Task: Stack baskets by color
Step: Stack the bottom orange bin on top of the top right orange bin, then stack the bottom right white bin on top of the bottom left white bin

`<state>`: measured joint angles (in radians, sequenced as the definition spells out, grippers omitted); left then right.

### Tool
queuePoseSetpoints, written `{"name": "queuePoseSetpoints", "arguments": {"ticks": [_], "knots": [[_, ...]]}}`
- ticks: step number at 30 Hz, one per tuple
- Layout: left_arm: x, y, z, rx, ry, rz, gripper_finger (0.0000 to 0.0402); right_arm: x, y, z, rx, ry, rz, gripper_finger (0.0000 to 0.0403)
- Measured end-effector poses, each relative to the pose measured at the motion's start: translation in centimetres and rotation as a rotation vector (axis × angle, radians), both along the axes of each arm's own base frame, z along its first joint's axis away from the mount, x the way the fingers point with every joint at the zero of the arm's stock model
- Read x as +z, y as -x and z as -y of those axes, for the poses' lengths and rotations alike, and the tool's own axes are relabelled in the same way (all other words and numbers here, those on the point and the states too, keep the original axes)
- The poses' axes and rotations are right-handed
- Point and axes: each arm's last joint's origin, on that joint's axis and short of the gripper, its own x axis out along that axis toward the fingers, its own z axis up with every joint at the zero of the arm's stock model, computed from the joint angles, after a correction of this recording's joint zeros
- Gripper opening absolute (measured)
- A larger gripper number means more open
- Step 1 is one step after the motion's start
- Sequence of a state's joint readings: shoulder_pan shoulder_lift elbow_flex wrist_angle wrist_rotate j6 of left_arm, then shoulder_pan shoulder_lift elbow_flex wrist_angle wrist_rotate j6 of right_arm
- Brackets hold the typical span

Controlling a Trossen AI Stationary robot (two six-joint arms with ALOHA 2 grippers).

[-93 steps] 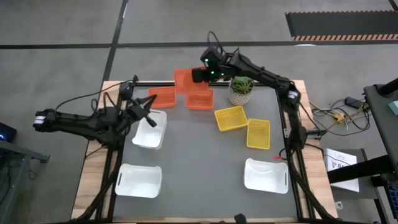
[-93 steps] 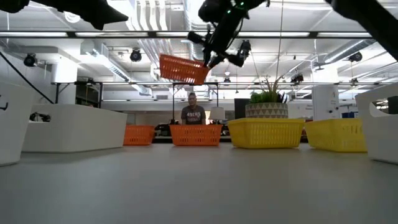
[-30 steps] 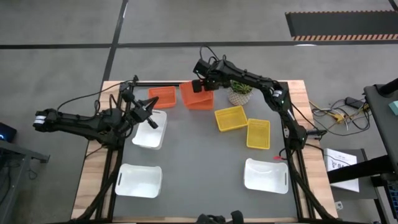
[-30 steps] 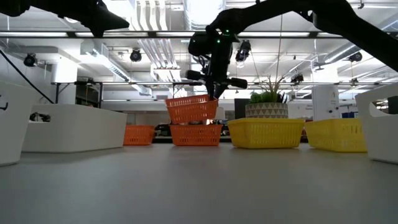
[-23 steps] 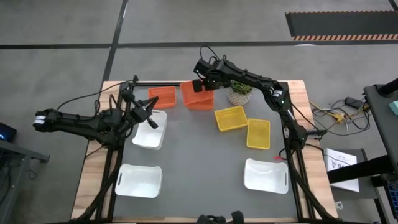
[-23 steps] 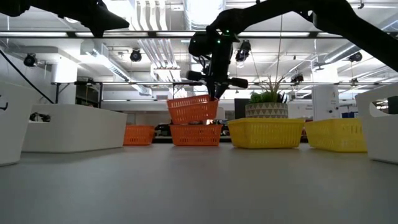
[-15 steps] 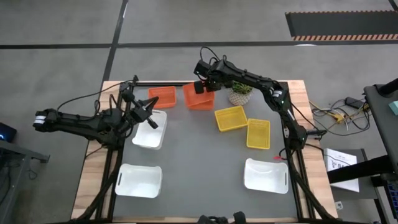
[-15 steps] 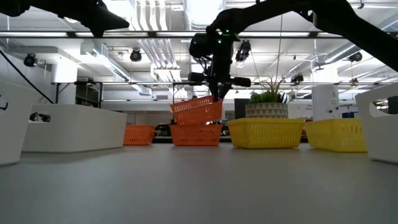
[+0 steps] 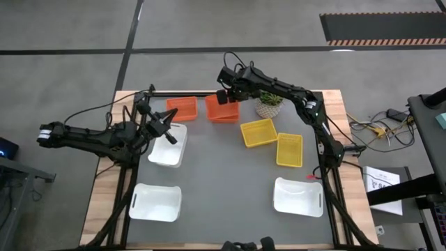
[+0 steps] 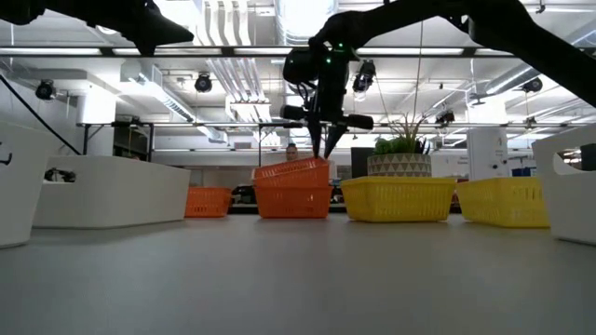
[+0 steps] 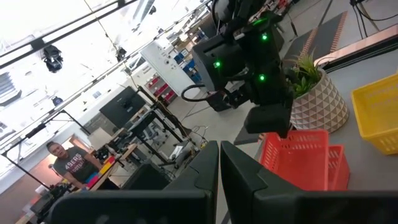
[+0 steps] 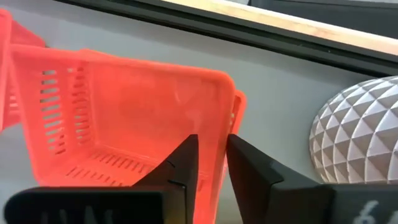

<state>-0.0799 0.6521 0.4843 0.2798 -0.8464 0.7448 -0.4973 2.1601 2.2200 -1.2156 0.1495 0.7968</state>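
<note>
Two orange baskets are nested at the table's far edge: the upper one [image 10: 291, 171] sits slightly tilted inside the lower one [image 10: 292, 200]. My right gripper [image 10: 327, 149] hangs open just above the upper basket's right rim. In the right wrist view its fingers [image 12: 186, 155] stand on either side of that basket's end wall [image 12: 214, 134], with room between. A third orange basket [image 9: 182, 108] rests on its base to the left. My left gripper [image 9: 171, 134] is shut and held level over a white basket [image 9: 168, 146] at the left.
A potted plant [image 9: 269, 103] stands right beside the orange stack. Two yellow baskets [image 9: 258, 132] [image 9: 290, 149] lie right of centre. White baskets sit at the near left [image 9: 156, 202] and near right [image 9: 298, 196]. The grey mat's middle [image 9: 223, 174] is bare.
My right gripper has opened and let go of the upper orange basket. The basket, which hung tilted from the fingers above the lower one, has dropped into it and now sits nested. The right arm has moved down and slightly sideways.
</note>
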Motion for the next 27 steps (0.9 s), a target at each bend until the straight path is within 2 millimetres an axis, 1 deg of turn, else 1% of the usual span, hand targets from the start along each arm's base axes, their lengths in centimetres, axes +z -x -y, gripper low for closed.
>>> {"name": "queuePoseSetpoints", "arguments": {"ticks": [5,10,12,14,17,19,21,25,27], "knots": [[0.0,0.0,0.0,0.0,0.0,0.0,0.0001,0.7,-0.1,-0.1,0.033,-0.031,0.039,0.0114],[0.0,0.0,0.0,0.0,0.0,0.0,0.0001,2.4,-0.1,-0.1,0.062,0.005,0.069,0.0135],[0.0,0.0,0.0,0.0,0.0,0.0,0.0001,3.1,0.0,0.0,0.071,0.021,0.083,0.0136],[0.0,0.0,0.0,0.0,0.001,0.002,0.0001,3.5,0.0,0.0,0.123,0.044,0.084,0.0132],[0.0,0.0,0.0,0.0,0.003,0.001,0.0001,3.9,-0.1,-0.1,0.277,0.094,0.046,0.0114],[-0.1,-0.2,0.0,0.0,0.003,-0.004,0.0001,4.0,-0.6,-1.2,0.396,0.144,-0.002,0.0097],[-0.2,-0.3,0.0,-0.001,0.003,-0.013,0.0001,4.3,-1.7,-3.2,0.532,0.199,-0.013,0.008],[-0.6,-0.9,0.1,-0.001,0.001,-0.035,0.0001,5.1,-4.2,-8.4,0.775,0.309,0.031,0.0049],[-0.8,-1.3,0.1,-0.002,0.008,-0.04,0.0001,5.3,-5.3,-11.4,0.898,0.365,0.055,0.0035]]}}
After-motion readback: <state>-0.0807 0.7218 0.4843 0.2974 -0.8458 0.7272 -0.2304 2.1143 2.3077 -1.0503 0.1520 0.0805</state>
